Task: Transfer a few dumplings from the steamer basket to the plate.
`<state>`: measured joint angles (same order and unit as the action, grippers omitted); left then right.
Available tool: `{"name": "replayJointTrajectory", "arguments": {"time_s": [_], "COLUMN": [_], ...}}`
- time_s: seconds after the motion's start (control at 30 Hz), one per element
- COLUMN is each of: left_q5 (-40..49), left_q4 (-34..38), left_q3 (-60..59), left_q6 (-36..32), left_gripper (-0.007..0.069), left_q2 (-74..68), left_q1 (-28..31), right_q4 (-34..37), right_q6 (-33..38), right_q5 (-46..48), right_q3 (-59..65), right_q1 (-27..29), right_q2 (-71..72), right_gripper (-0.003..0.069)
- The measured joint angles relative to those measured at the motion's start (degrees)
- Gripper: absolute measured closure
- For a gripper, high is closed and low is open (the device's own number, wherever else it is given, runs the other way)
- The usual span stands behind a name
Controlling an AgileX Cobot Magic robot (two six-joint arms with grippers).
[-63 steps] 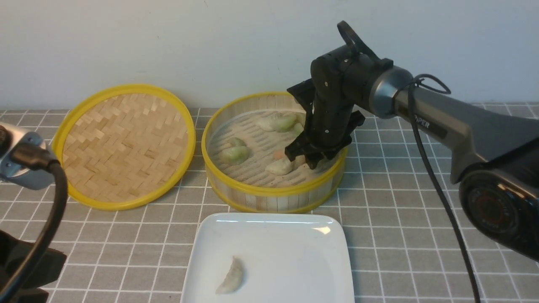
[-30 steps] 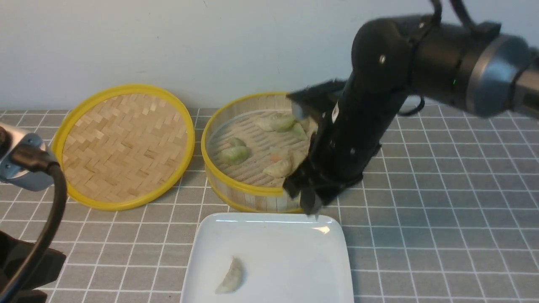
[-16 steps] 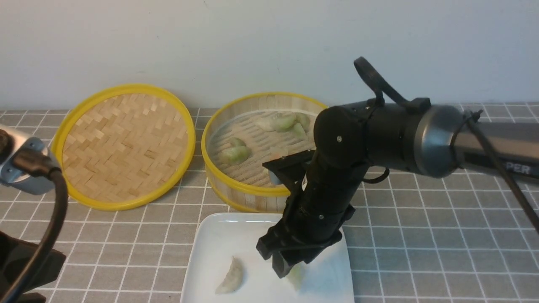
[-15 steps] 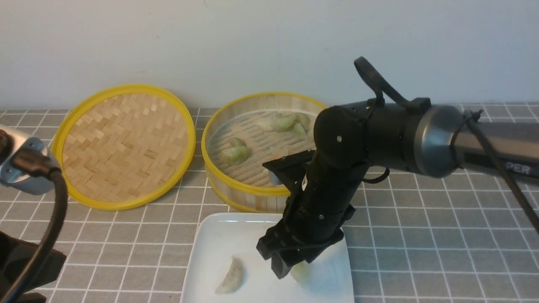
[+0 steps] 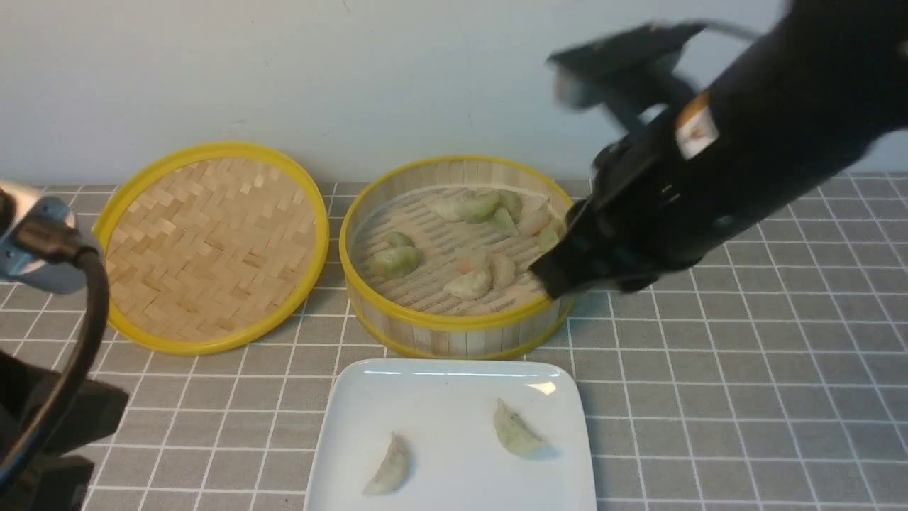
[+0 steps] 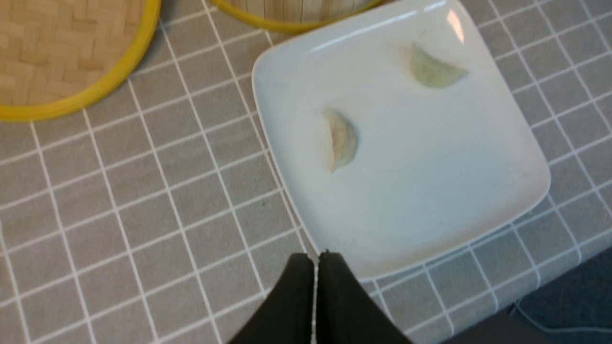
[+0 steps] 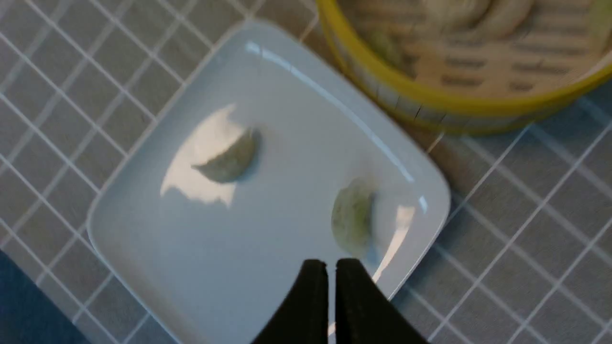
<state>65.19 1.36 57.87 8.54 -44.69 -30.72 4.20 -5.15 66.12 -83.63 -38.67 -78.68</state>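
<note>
White plate (image 5: 440, 397) carries two dumplings (image 5: 516, 431); the left claw (image 6: 314, 255) and right claw (image 7: 331, 262) are both closed, empty.

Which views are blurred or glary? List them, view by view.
Front view: right arm smeared by motion, plate sharp. Right wrist view: everything soft, white glare on the plate. Left wrist view: crisp, thin highlight along the plate's edge.

Two dumplings (image 5: 519, 434) are lying on the plate (image 5: 440, 387); the steamer basket (image 5: 454, 332) is sitting behind it, the lid (image 5: 213, 241) lying to its left.
</note>
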Motion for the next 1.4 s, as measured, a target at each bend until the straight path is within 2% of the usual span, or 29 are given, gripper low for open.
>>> {"name": "replayJointTrajectory", "arguments": {"time_s": [0.27,0.3,0.37,0.53,0.73,0.97,1.2,1.4], "left_q5": [-10.69,-13.25,-14.32,-17.96,-21.16,-23.33,-25.72,-31.47], "left_q4": [1.29,1.41,1.41,1.52,3.55,4.23,4.41,4.41], "left_q3": [0.00,0.00,0.00,-0.05,-0.05,-0.22,-1.32,-9.46], "left_q6": [0.00,0.00,0.00,0.00,0.00,-1.46,-4.52,-7.46], "left_gripper": [0.0629,0.0629,0.0629,0.0629,0.0629,0.0629,0.0629,0.0629], "left_q2": [-0.05,-0.32,-0.61,-2.89,-6.69,-9.54,-6.23,4.82], "left_q1": [0.00,0.00,0.00,0.00,0.00,0.00,0.00,0.00], "right_q4": [-4.68,-5.84,-6.94,-11.85,-21.80,-33.47,-35.12,-35.18], "right_q6": [-2.10,-3.63,-5.24,-12.29,-21.37,-29.01,-29.94,-29.98], "right_q5": [-7.70,-10.83,-14.66,-32.44,-49.25,-54.03,-54.08,-54.08], "right_q3": [5.10,10.24,14.85,35.39,52.32,56.10,56.17,56.17], "right_q1": [0.00,0.00,0.00,0.00,0.00,0.00,0.00,0.00], "right_q2": [23.91,31.30,35.89,55.85,74.49,79.55,79.60,79.61], "right_gripper": [0.0671,0.0671,0.0672,0.0672,0.0672,0.0672,0.0672,0.0672]}}
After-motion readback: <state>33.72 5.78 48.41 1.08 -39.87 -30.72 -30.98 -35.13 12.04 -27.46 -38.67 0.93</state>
